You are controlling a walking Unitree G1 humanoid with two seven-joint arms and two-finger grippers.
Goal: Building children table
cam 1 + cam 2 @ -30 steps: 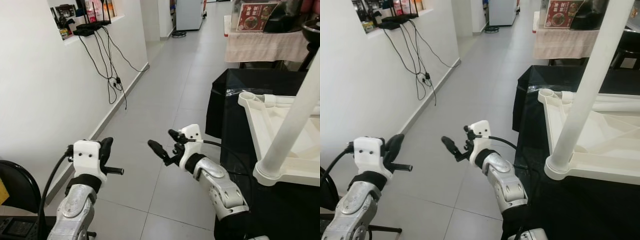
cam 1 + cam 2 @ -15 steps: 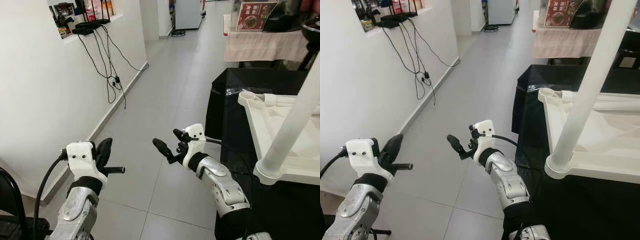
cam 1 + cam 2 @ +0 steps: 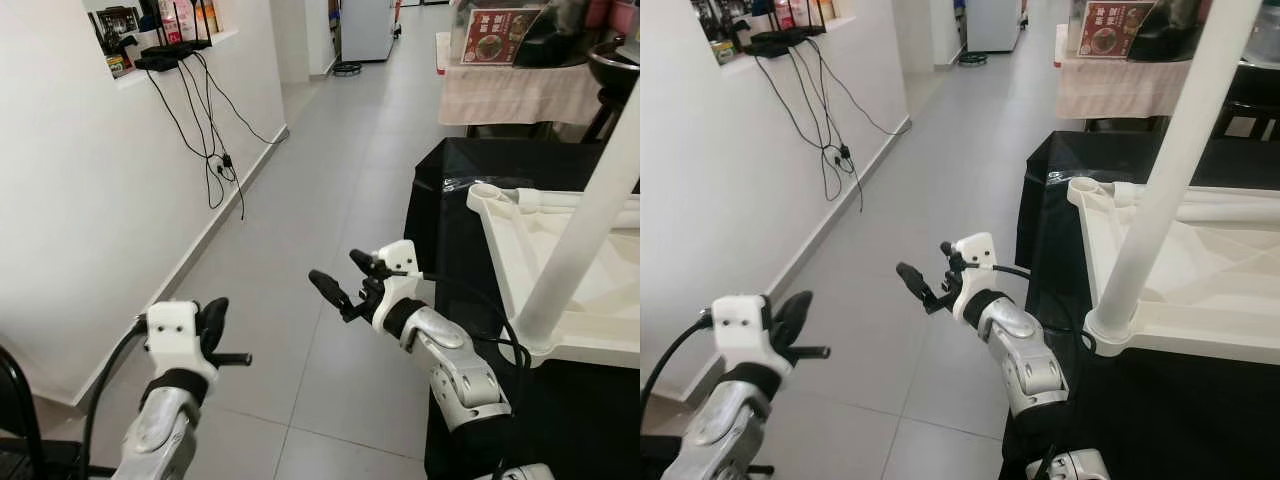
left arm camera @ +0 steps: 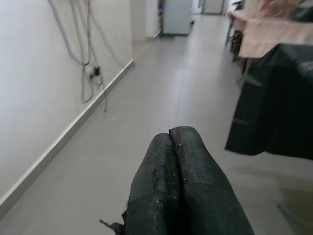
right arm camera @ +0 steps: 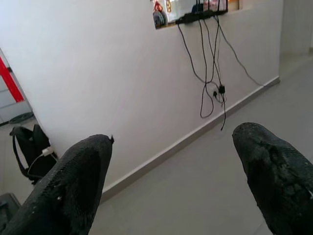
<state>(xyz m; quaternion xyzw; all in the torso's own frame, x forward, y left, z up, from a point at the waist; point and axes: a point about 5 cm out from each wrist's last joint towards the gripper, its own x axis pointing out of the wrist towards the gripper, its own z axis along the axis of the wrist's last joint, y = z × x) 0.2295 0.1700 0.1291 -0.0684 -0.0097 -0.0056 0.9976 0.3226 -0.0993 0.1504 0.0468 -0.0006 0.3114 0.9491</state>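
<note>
Right end effector (image 3: pixel 345 283): I have it raised over the grey tiled floor (image 3: pixel 330 190), fingers spread wide apart, nothing between them; its wrist camera looks past both pads at a white wall (image 5: pixel 98 73) with dangling black cables (image 5: pixel 212 58).

Left end effector (image 4: pixel 176 191): I hold it low at my left, over the floor near the wall, its two black fingers pressed together, gripping nothing.

Children's table (image 3: pixel 560 250): white plastic, lying upside down at my right on a black sheet (image 3: pixel 450 200), well apart from both end effectors. One white tubular leg (image 3: pixel 585 215) is seated in a round corner socket (image 3: pixel 1110 335) and stands up from it, long axis rising steeply and leaning away to the right. The far corner socket (image 3: pixel 485 192) is an open ring.

Wall shelf (image 3: pixel 165 50): a niche at upper left holding small items and a black device, cables hanging down to a plug.

Background: a tabletop under a pale cloth (image 3: pixel 510 90) carrying a red printed sign (image 3: pixel 490 22); I cannot read its writing.
</note>
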